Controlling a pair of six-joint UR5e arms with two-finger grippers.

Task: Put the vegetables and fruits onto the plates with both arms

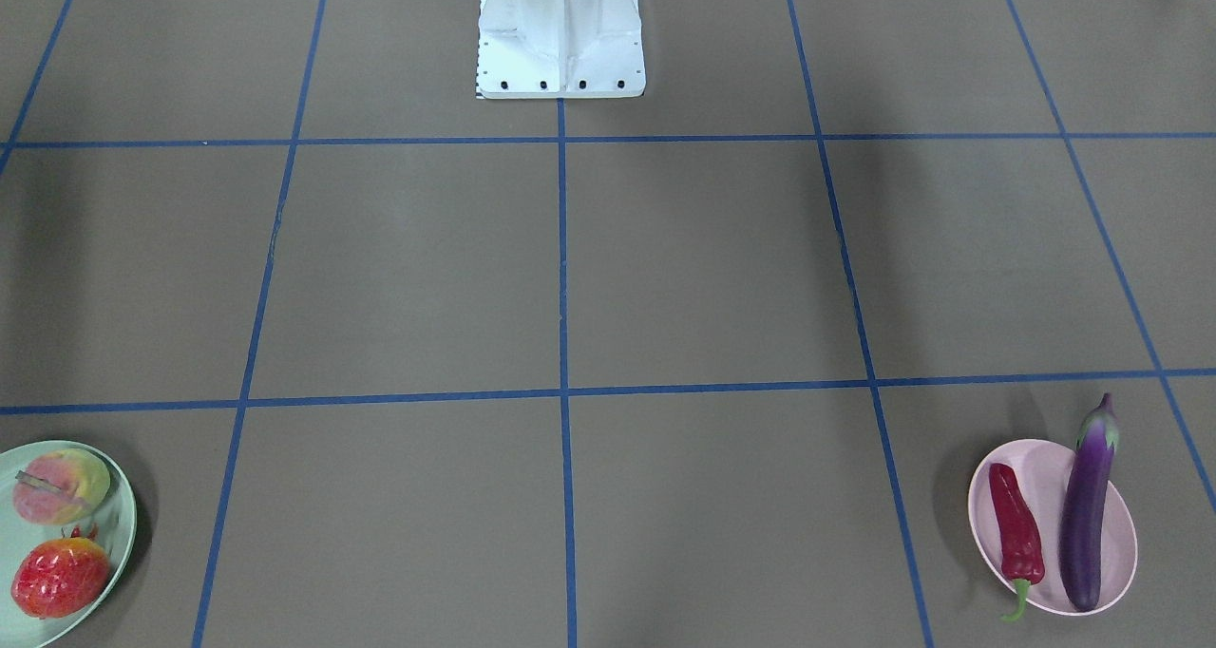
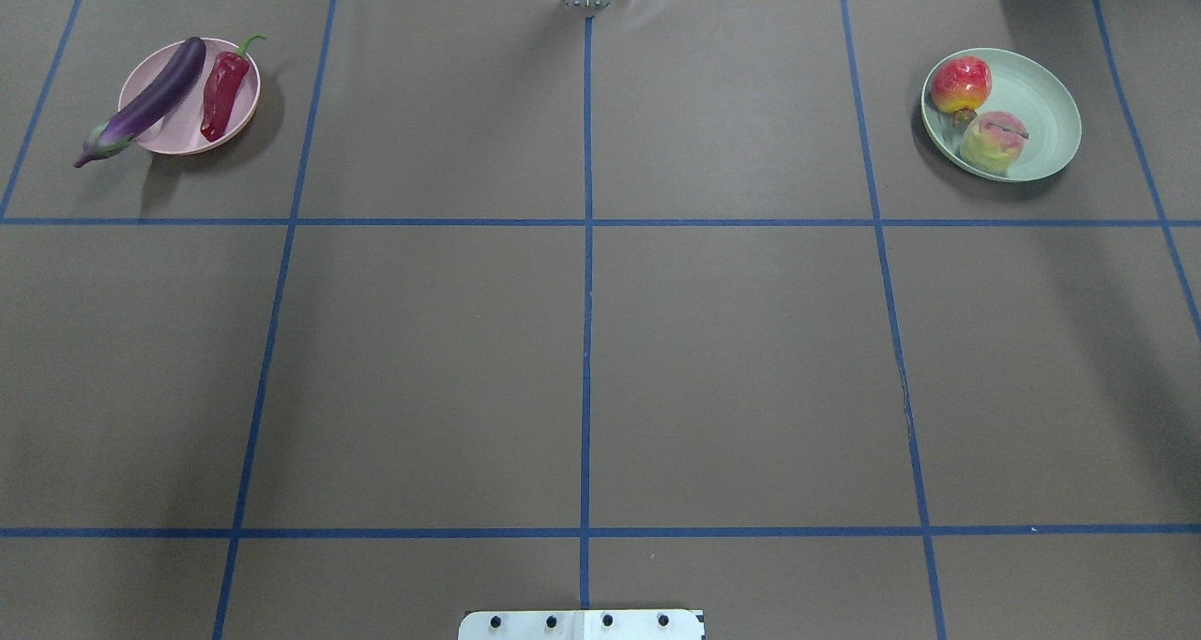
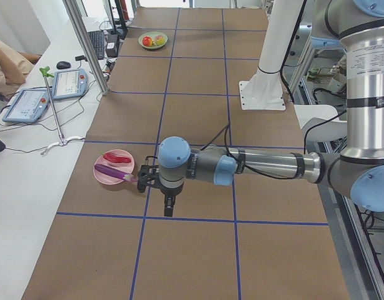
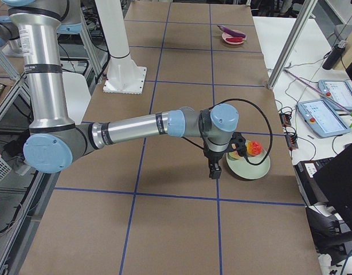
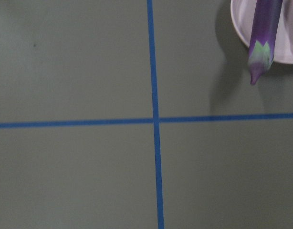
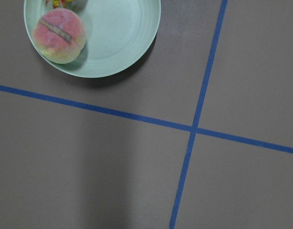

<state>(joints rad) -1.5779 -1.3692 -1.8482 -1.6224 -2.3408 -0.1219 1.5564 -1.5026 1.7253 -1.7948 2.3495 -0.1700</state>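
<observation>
The left hand (image 3: 169,205) hangs fingers-down over bare tabletop (image 2: 582,340). It shows only in the side view, so I cannot tell whether its fingers are apart or together; nothing is seen in them. The pink plate (image 2: 180,148) is just beside it, on the side away from the robot. The eggplant (image 2: 150,100) lies slantwise on that plate, long axis running from the far rim back toward the robot, pale cap end overhanging the near rim and pointing toward this hand. The chili pepper (image 2: 223,96) lies alongside it, stem away from the robot. The right hand (image 4: 214,170) is posed likewise, fingers apart, with the mint plate (image 2: 1046,114) just beyond it. That plate carries the peach (image 2: 995,143), nearer the hand, and the red-orange fruit (image 2: 960,82) behind, the two about touching. Judgement: all four items are plated, so placement appears complete. Each arm is nearest its own plate, and any withdrawal should clear the eggplant's overhanging tip.
</observation>
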